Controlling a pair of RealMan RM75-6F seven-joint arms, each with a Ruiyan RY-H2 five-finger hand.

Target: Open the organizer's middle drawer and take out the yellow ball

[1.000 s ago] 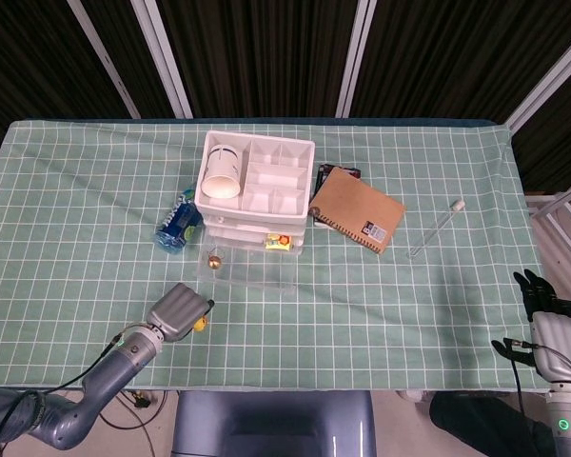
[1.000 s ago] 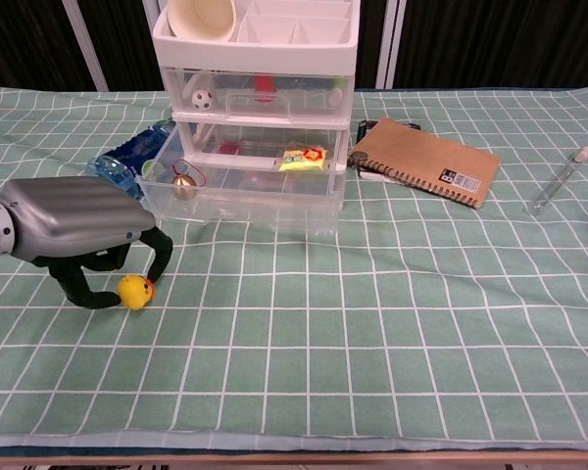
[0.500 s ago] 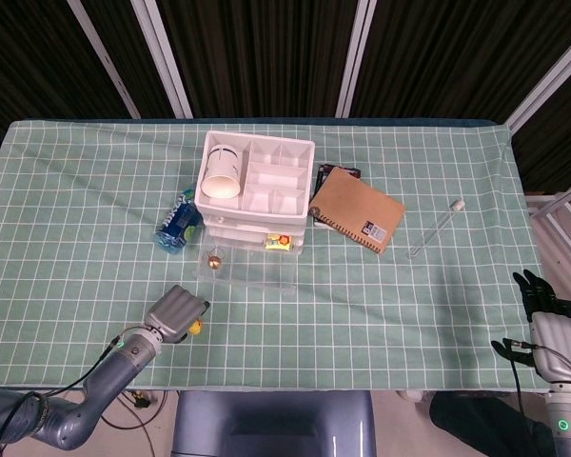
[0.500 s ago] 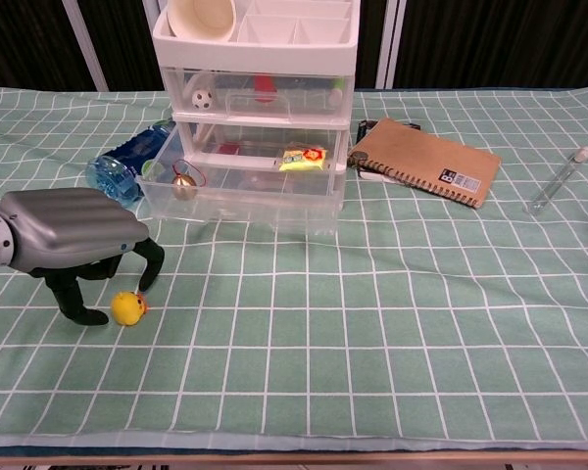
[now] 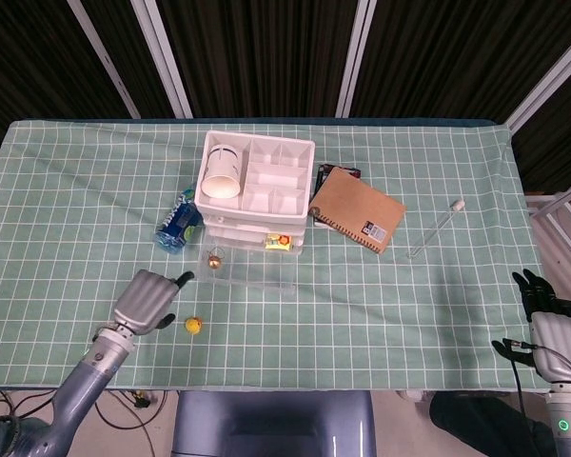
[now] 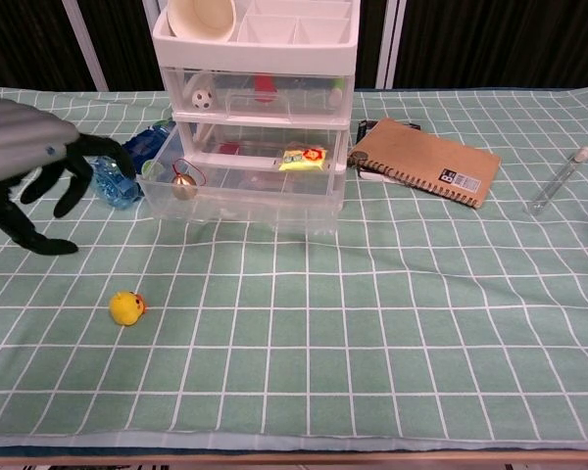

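From the head view, the left hand (image 5: 147, 301) hovers over the green checked tablecloth (image 5: 67, 190) with fingers spread and holding nothing; the yellow ball (image 5: 192, 327) lies on the cloth just beside it, apart from the fingers. The white organizer (image 5: 255, 186) has its middle drawer (image 5: 249, 265) pulled out, a small brass bell (image 5: 212, 257) and a yellow packet (image 5: 280, 241) lying in it. A blue water bottle (image 5: 178, 220) lies to the left of the organizer. The brown spiral notebook (image 5: 358, 210) carries a small dark label too small to read. The right hand (image 5: 541, 305) shows only at the frame's corner, fingers apart, gripping nothing.

In the chest view, the left hand (image 6: 31, 162) is cut off by the left edge, dark fingers splayed above the cloth. The yellow ball (image 6: 126, 306) rests well in front of the open drawer (image 6: 243, 181). The packet's (image 6: 304, 158) printing is illegible. A tiny football-patterned ball (image 6: 203, 98) shows through the top drawer's clear front. A clear test tube (image 6: 559, 181) lies at the right
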